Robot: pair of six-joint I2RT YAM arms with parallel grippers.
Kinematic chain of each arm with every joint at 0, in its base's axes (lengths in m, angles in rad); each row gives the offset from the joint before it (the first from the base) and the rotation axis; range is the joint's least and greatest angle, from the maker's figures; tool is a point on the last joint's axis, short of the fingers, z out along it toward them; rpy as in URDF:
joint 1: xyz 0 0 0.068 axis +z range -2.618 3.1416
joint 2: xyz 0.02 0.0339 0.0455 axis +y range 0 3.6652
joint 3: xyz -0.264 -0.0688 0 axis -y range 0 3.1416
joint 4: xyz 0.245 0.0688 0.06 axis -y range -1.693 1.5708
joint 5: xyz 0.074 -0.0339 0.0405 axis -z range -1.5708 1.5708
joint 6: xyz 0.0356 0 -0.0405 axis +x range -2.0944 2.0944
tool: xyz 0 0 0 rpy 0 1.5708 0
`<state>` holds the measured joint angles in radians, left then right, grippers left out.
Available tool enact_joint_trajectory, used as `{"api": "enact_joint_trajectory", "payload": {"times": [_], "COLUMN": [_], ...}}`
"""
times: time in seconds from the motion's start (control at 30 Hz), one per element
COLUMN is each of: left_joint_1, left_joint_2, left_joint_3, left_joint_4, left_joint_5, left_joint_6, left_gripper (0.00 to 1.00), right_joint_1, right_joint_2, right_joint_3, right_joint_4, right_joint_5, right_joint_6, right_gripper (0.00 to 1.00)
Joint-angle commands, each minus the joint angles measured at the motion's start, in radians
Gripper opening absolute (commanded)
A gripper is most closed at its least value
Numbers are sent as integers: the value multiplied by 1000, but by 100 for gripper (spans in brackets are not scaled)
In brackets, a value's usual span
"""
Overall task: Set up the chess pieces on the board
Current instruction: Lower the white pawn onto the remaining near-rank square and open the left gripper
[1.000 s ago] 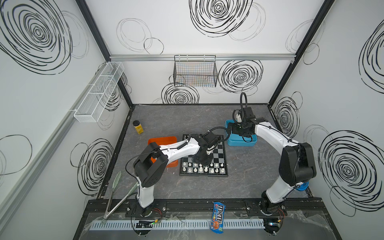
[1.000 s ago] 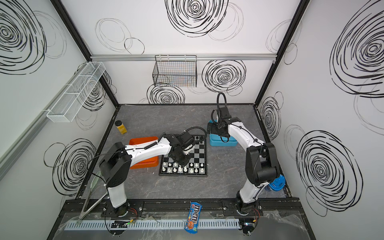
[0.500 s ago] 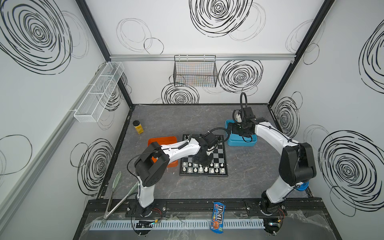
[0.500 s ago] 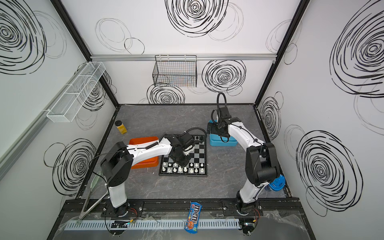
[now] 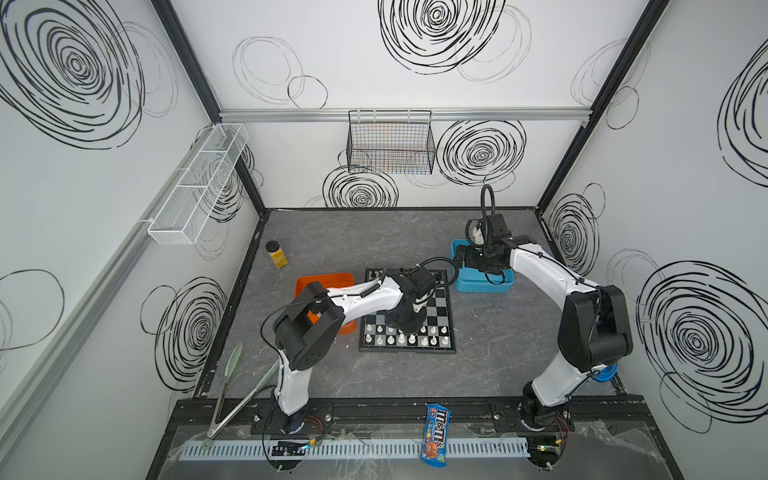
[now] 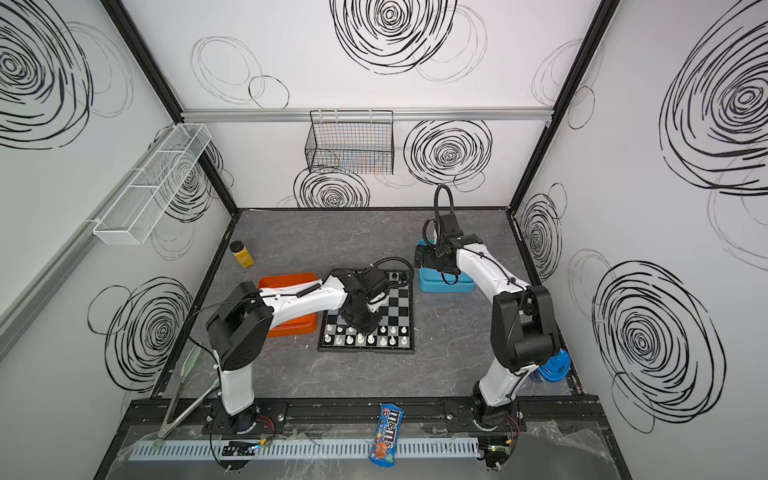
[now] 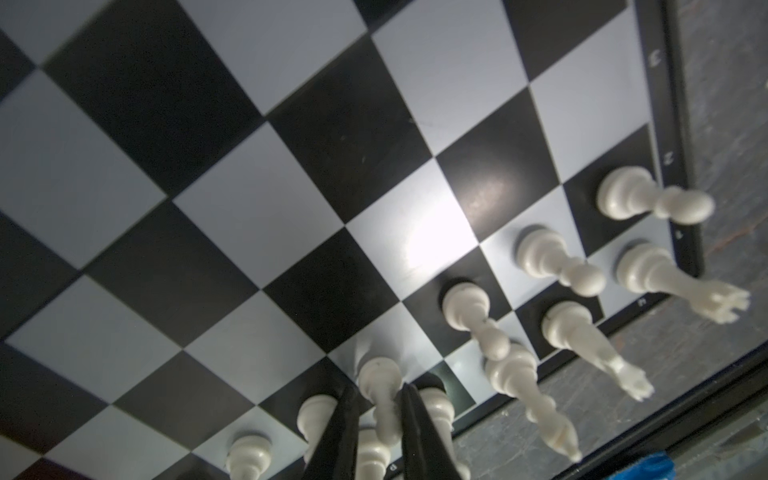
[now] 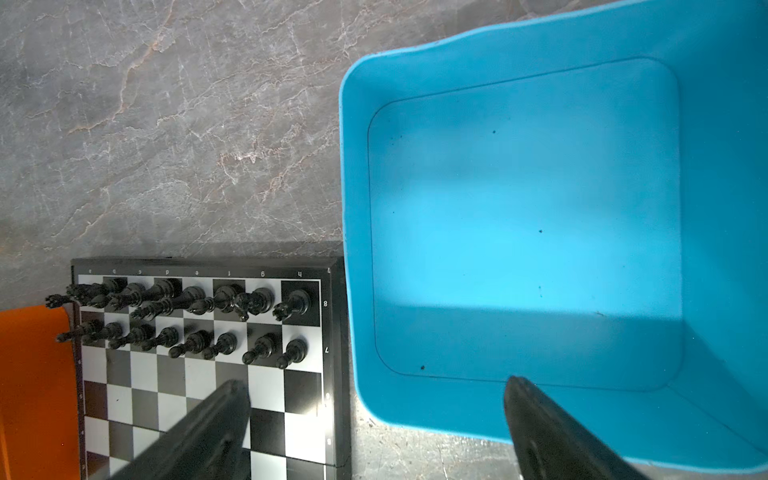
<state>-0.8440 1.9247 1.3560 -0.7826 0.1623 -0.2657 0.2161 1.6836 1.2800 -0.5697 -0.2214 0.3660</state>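
The blue tray [image 8: 519, 208] below the right claw [image 8: 376, 382] shows only bare floor; the orange tray's [image 5: 323, 278] contents cannot be made out. The right claw gapes wide, holding nothing, with black chess pieces [image 8: 187, 316] ranked on the board [image 8: 299, 432] just ahead. The left claw [image 7: 379, 390] pinches a white pawn [image 7: 380, 374] standing on the board.

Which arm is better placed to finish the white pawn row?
Left. The left gripper is over the board, jaws closed round a white pawn; the right gripper hangs open by the blue tray.
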Motion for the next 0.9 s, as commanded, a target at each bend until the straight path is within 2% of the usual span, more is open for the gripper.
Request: {"api": "enact_joint_trajectory", "payload": {"times": [0.0,0.4,0.87], "left_joint_1": [6,0,-3], "left_joint_2": [11,19,25], "left_joint_3": [24,41,46], "left_joint_4": [9,11,2], "left_joint_5": [13,19,11], "left_joint_6": [4,11,11], "left_gripper": [21,17,19], "right_joint_1": [-5,-7,-10], "right_joint_2": [-22,-22,-27], "right_joint_3": [1,-2,-16], "right_joint_4": [1,3,11], "right_joint_5": [13,11,9], "right_joint_6": [-4,-4,-5], "right_gripper": [100,100,100]}}
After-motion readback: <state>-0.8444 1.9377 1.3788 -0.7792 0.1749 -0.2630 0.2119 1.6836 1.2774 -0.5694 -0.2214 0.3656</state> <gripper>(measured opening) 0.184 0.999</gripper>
